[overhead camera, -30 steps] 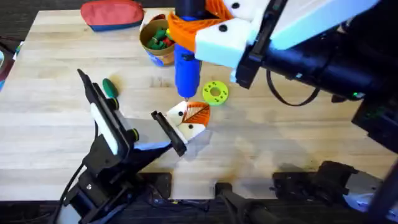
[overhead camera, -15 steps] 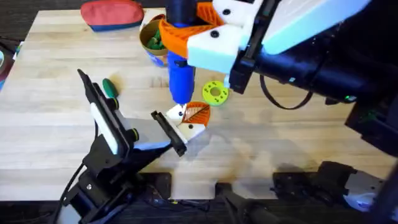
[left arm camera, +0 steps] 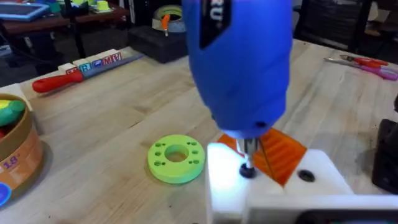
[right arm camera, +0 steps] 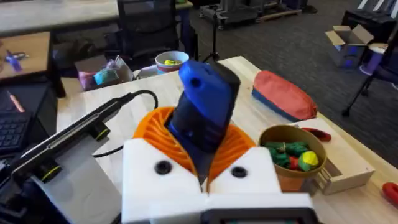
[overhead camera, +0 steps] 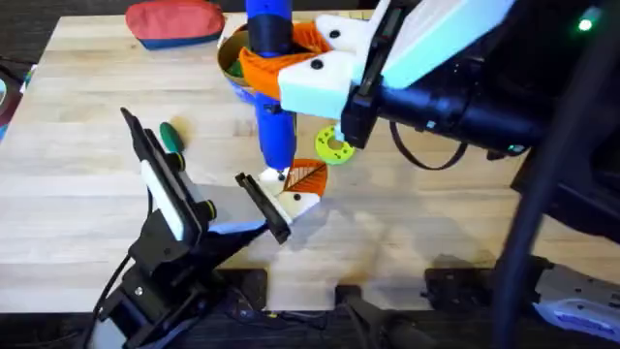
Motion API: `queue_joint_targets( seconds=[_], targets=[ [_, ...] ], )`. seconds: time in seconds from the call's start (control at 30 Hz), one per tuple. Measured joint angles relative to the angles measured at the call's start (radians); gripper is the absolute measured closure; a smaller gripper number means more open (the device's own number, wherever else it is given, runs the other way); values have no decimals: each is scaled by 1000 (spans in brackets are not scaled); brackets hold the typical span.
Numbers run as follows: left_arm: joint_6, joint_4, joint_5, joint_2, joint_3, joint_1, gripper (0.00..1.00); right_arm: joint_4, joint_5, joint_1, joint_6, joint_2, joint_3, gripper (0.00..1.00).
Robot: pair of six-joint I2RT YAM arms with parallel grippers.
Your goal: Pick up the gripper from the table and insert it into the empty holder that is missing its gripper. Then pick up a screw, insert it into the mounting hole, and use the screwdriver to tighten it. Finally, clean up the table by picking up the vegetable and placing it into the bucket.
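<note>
The right hand point(overhead camera: 291, 60) is clamped on the screwdriver point(overhead camera: 272, 92), its orange ribbed pads point(right arm camera: 231, 144) pressed to either side of the blue body, and it holds the tool upright with the bit pointing down. In the left wrist view the thin bit meets a small dark screw head point(left arm camera: 247, 171) on top of the holder point(left arm camera: 273, 186), so the step in hand looks like tightening the screw. The left hand point(overhead camera: 257, 204) sits low on the worktop point(overhead camera: 436, 213) with the holder as part of it, at its end; I cannot tell whether its fingers are apart or together.

Just beside the holder, on its far side, lies a green disc with holes point(overhead camera: 335, 145). The holder's orange ribbed triangle point(overhead camera: 308, 176) lies beside the screwdriver's tip.

The next move calls for keeping the bit straight in the screw head while the driver turns, with the block held steady so it does not twist. After that the tool must be set down.

The vegetable point(overhead camera: 171, 135) lies well apart from the right hand, on the worktop beyond the left arm. The bucket point(overhead camera: 232, 68) stands at the back, partly behind the right hand, with a red pouch point(overhead camera: 174, 21) near it.
</note>
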Motion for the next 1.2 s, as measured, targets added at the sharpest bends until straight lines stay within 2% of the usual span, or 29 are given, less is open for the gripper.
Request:
queue_joint_targets(
  seconds=[0.9,1.2],
  targets=[
    [-7,0,0,0,0,0,995,17,-1,0,22,32,0,995],
    [-7,0,0,0,0,0,995,26,-3,-5,-2,-31,0,995]
  ],
)
